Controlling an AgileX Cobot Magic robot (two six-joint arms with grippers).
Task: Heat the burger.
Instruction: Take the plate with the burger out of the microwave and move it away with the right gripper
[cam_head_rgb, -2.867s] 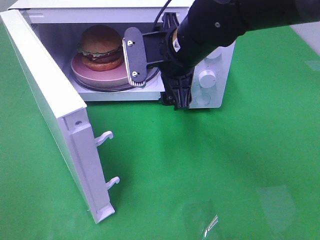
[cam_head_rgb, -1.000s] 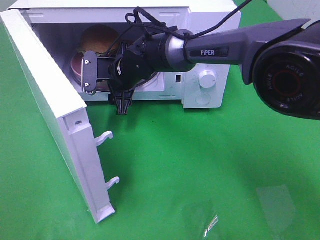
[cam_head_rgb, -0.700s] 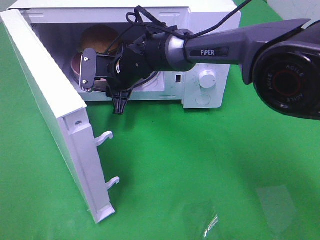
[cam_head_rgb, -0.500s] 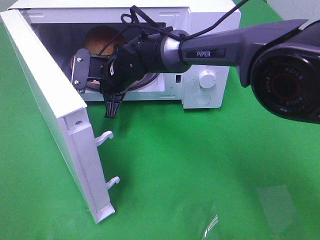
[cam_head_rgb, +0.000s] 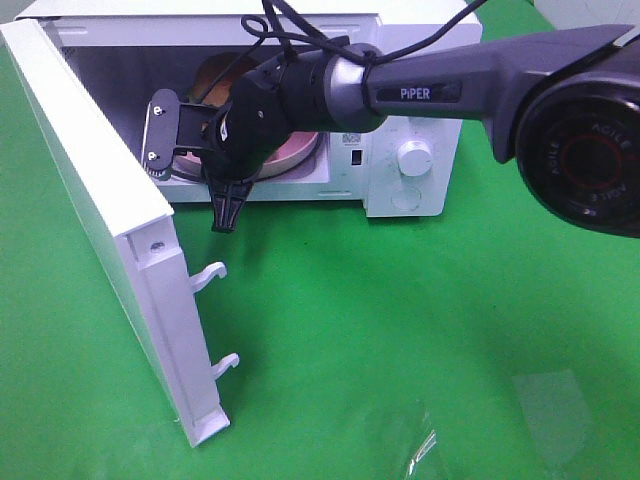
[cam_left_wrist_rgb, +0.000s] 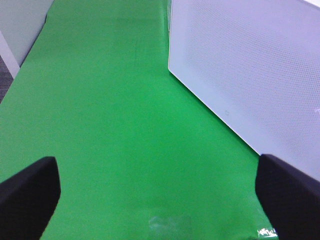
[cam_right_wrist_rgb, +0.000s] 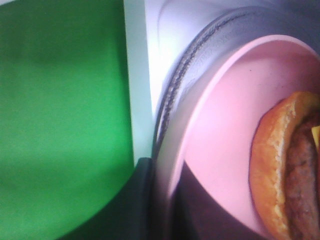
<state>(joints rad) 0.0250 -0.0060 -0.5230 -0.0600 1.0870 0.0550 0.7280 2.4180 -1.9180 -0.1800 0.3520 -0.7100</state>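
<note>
The burger (cam_head_rgb: 213, 76) sits on a round pink plate (cam_head_rgb: 296, 151) inside the open white microwave (cam_head_rgb: 420, 60), mostly hidden behind my right arm. The right wrist view shows its bun edge and patty (cam_right_wrist_rgb: 287, 170) on the pink plate (cam_right_wrist_rgb: 225, 125). My right gripper (cam_head_rgb: 193, 170) is open and empty at the front left of the microwave opening, one finger (cam_head_rgb: 160, 135) by the door hinge side and the other hanging below the sill. My left gripper (cam_left_wrist_rgb: 160, 200) is open and empty over the green table, beside the door's outer face (cam_left_wrist_rgb: 250, 65).
The microwave door (cam_head_rgb: 90, 190) stands swung wide open to the left, with two latch hooks (cam_head_rgb: 207, 275) sticking out. A knob (cam_head_rgb: 415, 157) sits on the right control panel. Green cloth (cam_head_rgb: 400, 340) covers the table in front.
My right gripper has moved left across the microwave opening, from its right side to the hinge side. It stays open, and the burger and plate have shifted to the right.
</note>
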